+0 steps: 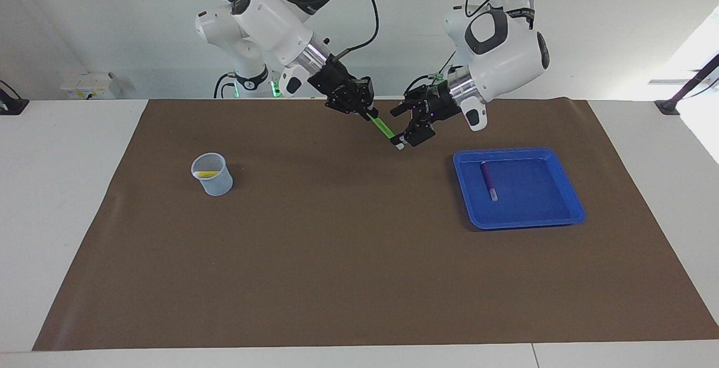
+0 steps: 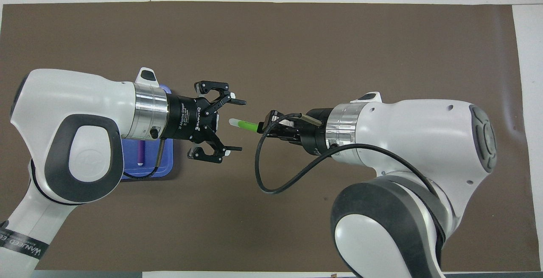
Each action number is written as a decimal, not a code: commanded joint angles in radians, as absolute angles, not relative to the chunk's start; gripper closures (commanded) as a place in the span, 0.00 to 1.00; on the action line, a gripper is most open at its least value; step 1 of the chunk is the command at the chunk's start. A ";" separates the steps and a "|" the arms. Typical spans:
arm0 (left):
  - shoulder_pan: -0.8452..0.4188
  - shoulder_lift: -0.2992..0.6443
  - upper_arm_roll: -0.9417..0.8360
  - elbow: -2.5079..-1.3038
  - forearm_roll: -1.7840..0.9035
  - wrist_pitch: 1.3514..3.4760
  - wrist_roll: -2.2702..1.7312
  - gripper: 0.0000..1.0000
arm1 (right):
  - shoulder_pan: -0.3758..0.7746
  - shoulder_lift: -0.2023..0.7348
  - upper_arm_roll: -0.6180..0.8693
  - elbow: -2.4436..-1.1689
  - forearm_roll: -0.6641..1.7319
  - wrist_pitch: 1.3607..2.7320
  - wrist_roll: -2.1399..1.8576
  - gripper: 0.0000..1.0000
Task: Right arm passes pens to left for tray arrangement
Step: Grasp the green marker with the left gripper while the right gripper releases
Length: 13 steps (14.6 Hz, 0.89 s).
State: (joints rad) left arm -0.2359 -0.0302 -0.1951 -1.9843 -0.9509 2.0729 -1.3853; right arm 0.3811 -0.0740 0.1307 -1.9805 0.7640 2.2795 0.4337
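Observation:
My right gripper (image 1: 366, 110) is shut on the upper end of the bright green pen (image 1: 383, 127) and holds it slanted over the brown mat, between the cup and the tray. In the overhead view the right gripper (image 2: 266, 124) points the green pen (image 2: 246, 124) at my left gripper (image 2: 236, 124). The left gripper (image 1: 409, 140) is open, and the pen's pale tip lies between its spread fingers (image 2: 232, 100). The purple pen (image 1: 488, 180) lies in the blue tray (image 1: 533, 191). The yellow pen (image 1: 206, 174) lies in the cup.
A small translucent cup (image 1: 213, 175) stands on the brown mat (image 1: 337, 255) toward the right arm's end. In the overhead view the left arm hides most of the tray (image 2: 167, 167) and the right arm hides the cup.

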 commanded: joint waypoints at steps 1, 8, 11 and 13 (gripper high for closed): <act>-0.276 -0.048 -0.187 -2.017 -0.977 2.121 -1.364 0.06 | 0.376 -0.101 0.133 -2.011 0.785 2.292 0.428 0.97; -0.279 -0.049 -0.187 -2.026 -0.977 2.135 -1.362 0.20 | 0.374 -0.101 0.133 -2.011 0.785 2.292 0.428 0.97; -0.288 -0.049 -0.187 -2.026 -0.977 2.137 -1.362 0.35 | 0.376 -0.101 0.133 -2.011 0.785 2.292 0.426 0.97; -0.288 -0.049 -0.186 -2.026 -0.977 2.138 -1.361 0.52 | 0.374 -0.101 0.133 -2.011 0.785 2.292 0.426 0.97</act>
State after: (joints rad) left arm -0.2722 -0.0302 -0.1954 -1.9974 -0.9550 2.1106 -1.3803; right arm 0.3811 -0.0750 0.1306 -1.9832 0.7640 2.2795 0.4337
